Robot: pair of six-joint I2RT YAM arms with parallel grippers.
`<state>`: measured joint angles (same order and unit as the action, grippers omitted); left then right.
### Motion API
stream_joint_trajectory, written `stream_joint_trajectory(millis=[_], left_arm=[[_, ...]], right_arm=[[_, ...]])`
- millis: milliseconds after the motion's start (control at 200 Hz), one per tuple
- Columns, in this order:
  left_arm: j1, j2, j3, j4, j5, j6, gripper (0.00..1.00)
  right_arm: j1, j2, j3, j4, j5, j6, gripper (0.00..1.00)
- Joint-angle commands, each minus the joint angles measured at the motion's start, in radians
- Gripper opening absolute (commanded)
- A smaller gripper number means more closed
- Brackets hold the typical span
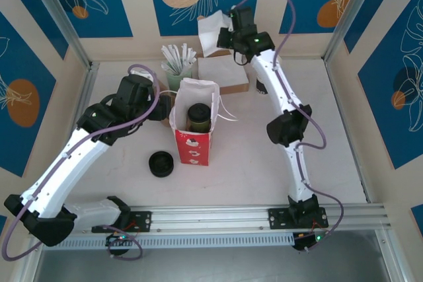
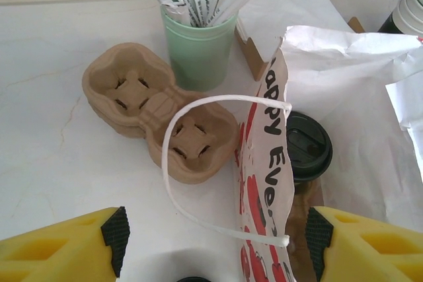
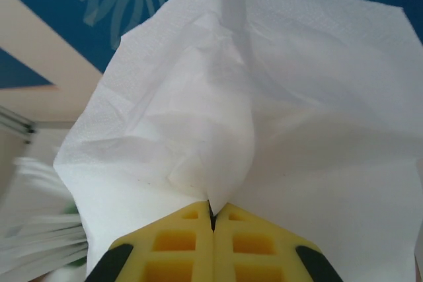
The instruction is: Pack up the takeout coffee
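Note:
The takeout coffee, an olive-green cup with a black lid, stands upright inside the open red-and-white paper bag at the table's middle. My left gripper is at the bag's left side, open; in the left wrist view its fingers straddle the bag's left wall and white handle loop without pinching them. Far back, my right gripper is raised and shut on a white napkin, which hangs crumpled from its yellow fingertips.
A low stack of black lids lies left of the bag. Behind the bag are a green cup of wrapped straws, brown pulp cup carriers and a cardboard napkin tray. Walls close off the back and sides.

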<state>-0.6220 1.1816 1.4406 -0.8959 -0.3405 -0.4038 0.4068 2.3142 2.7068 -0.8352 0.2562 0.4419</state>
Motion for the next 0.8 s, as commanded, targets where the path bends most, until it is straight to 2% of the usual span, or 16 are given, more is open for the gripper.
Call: stream_joint_trajectory(millis=[0,165,455,545,795], left_arm=[[0.011,0.018,-0.008,0.033,0.037,-0.016,0.73],[0.011,0.020,-0.013,0.074,0.061,-0.006,0.76],[0.012,0.013,-0.024,0.108,0.093,0.013,0.80],[0.012,-0.003,-0.048,0.125,0.099,0.014,0.81],[0.016,-0.023,-0.103,0.160,0.110,0.001,0.81]], right_arm=[[0.014,-0.120,-0.007,-0.090,-0.098,0.122,0.00],[0.013,-0.253,-0.049,-0.163,-0.262,0.299,0.00],[0.043,-0.510,-0.369,-0.049,-0.569,0.593,0.00],[0.084,-0.582,-0.465,0.008,-0.601,0.654,0.00],[0.227,-0.791,-0.803,0.255,-0.542,0.819,0.00]])
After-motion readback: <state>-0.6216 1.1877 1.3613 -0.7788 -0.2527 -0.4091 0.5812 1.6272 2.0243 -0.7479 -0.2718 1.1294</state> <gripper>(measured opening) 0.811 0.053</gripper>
